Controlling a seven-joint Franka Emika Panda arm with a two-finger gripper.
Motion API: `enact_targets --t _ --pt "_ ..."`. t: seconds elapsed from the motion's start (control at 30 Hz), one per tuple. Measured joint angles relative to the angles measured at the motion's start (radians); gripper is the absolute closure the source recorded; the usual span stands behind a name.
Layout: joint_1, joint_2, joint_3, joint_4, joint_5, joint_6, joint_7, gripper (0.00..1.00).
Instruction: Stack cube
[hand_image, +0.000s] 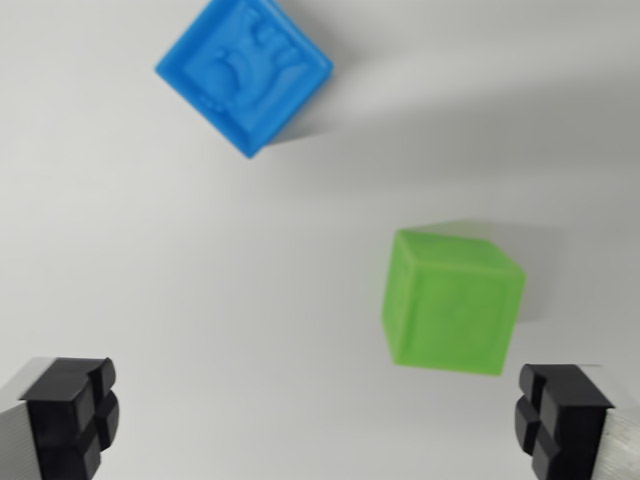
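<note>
We log a blue cube (244, 72) at upper left, a green cube (452, 302) apart at lower right on the white table (200, 280), our gripper (315, 420) spread wide, holding nothing.

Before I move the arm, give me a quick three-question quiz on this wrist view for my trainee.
1. True or false: the blue cube sits on top of the green cube.
2. Which cube lies nearer the fingers?
A. blue
B. green
3. Fill in: the gripper is ____, holding nothing.

Key:
1. False; they rest apart on the white table.
2. B
3. open
</note>
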Motion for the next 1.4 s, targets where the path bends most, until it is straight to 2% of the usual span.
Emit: enact_targets --t 0.23,0.47,0.67,0.8,0.9,1.1,1.17,1.3,1.4 --pt "-0.025 0.025 -0.02 -0.029 0.016 0.048 -0.04 0.0" --pt "-0.053 0.058 -0.037 -0.052 0.037 0.097 -0.087 0.0" --pt "-0.085 0.096 -0.049 -0.067 0.065 0.142 -0.138 0.0" --pt "-0.099 0.124 -0.049 -0.071 0.088 0.173 -0.164 0.0" --pt "-0.101 0.167 -0.04 -0.069 0.115 0.209 -0.183 0.0" --pt "-0.115 0.253 -0.011 -0.058 0.171 0.278 -0.222 0.0" --pt "-0.121 0.269 -0.004 -0.055 0.182 0.292 -0.231 0.0" --pt "-0.139 0.314 0.019 -0.045 0.209 0.327 -0.252 0.0" --pt "-0.152 0.345 0.036 -0.037 0.222 0.351 -0.262 0.0"
